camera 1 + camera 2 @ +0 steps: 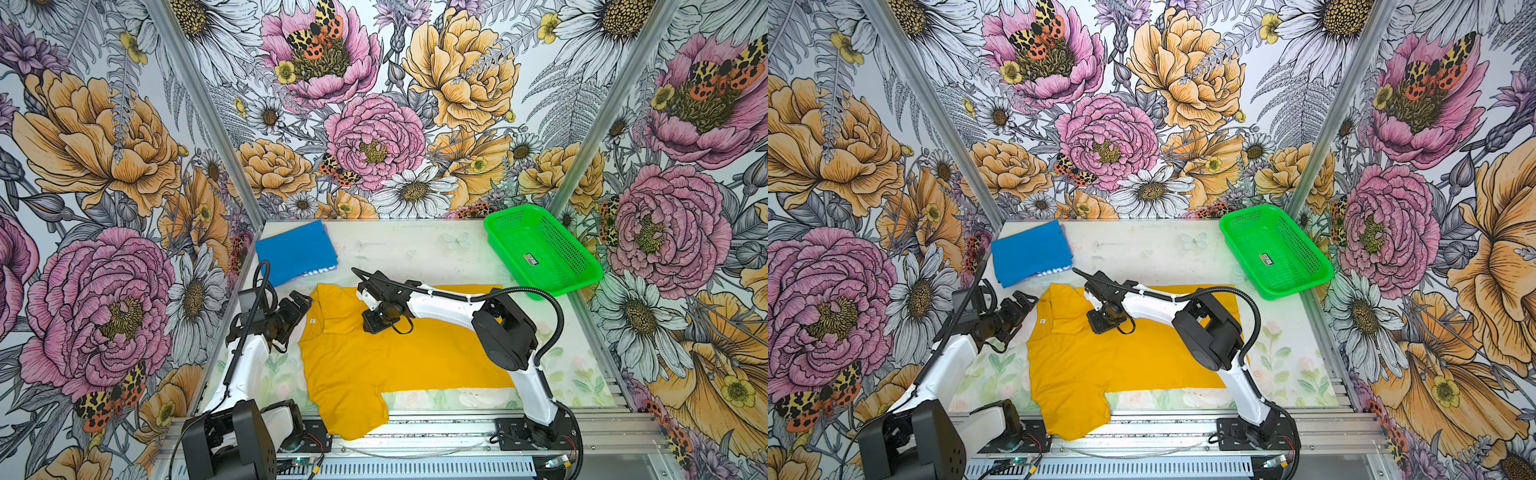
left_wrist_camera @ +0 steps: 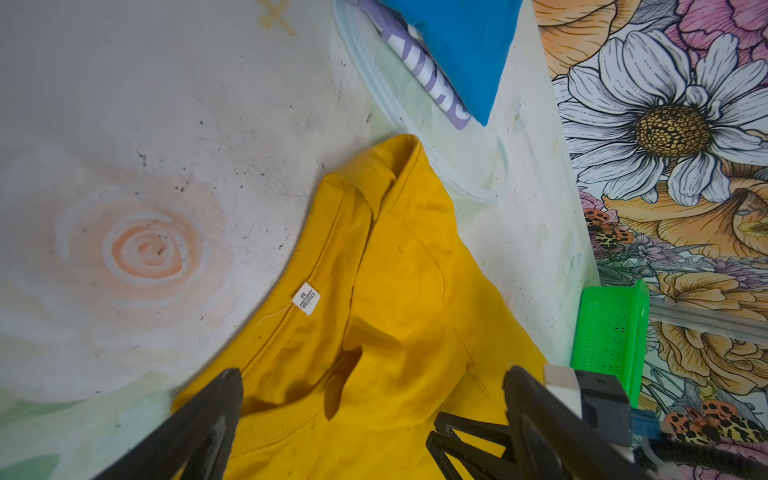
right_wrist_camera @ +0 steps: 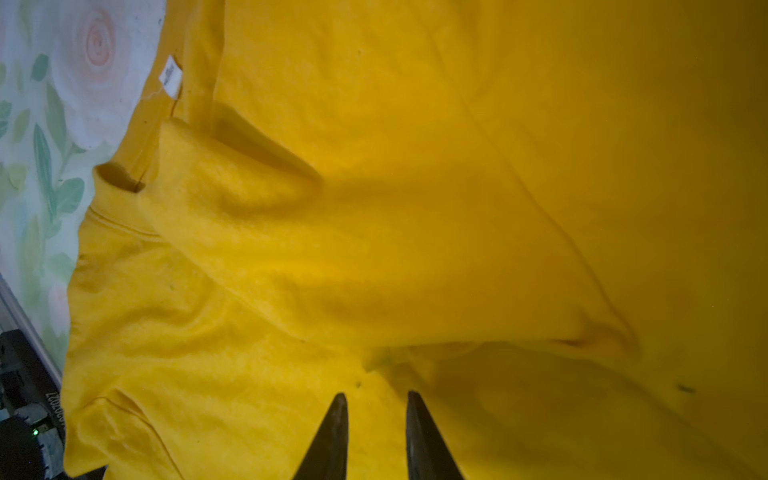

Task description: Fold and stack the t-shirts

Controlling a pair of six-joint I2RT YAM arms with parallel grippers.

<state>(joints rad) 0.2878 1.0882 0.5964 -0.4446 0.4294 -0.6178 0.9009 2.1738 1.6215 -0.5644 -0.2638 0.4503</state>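
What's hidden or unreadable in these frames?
- right gripper: the right wrist view shows only its tips, the rest cut by the edge; grip on the yellow shirt unclear.
- In both top views its own wrist hides it.
- blue shirt lettering: left wrist view, mostly covered by the fold.
- basket sticker: in a top view, too small.

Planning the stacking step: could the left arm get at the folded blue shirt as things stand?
Probably yes: the left gripper stands open by the collar of the yellow shirt, and the blue shirt lies just beyond, only bare table between.
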